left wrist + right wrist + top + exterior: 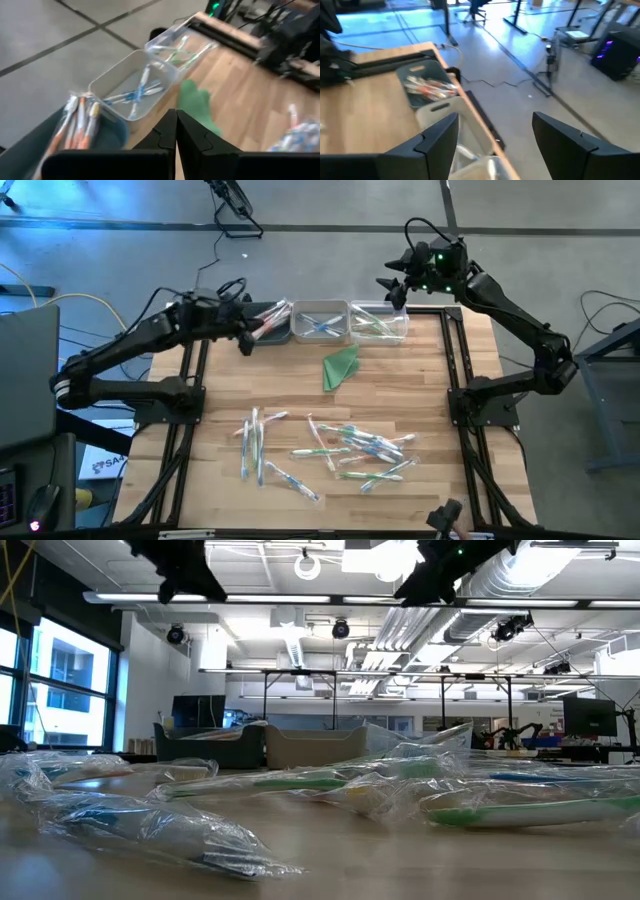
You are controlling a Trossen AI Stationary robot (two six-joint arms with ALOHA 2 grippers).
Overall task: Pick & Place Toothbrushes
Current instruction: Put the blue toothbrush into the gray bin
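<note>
Now, going L to R: the left gripper point(247, 340) is being held over the table's point(420, 395) back-left corner, just beside the dark bin point(268, 328), w/ its fingers point(192, 137) pressed fully together and nothing seen between them. That dark bin is being filled w/ orange-accent toothbrushes point(272, 317), some sticking out over its rim. Next along the back edge, blue-accent brushes point(321, 326) are being kept in the middle clear bin point(321, 321), and green-accent ones point(375, 326) in the right clear bin point(380, 321). A folded green cloth point(341, 367) is lying just in front of the bins, apart from them. Toward the front edge, the loose toothbrushes point(350, 450), each wrapped in clear plastic, are being left scattered in a wide pile, well apart from both grippers. At R, the right gripper point(395, 288) is being held above the back-right corner, beyond the right clear bin, w/ its fingers point(437, 137) spread wide and empty.
</note>
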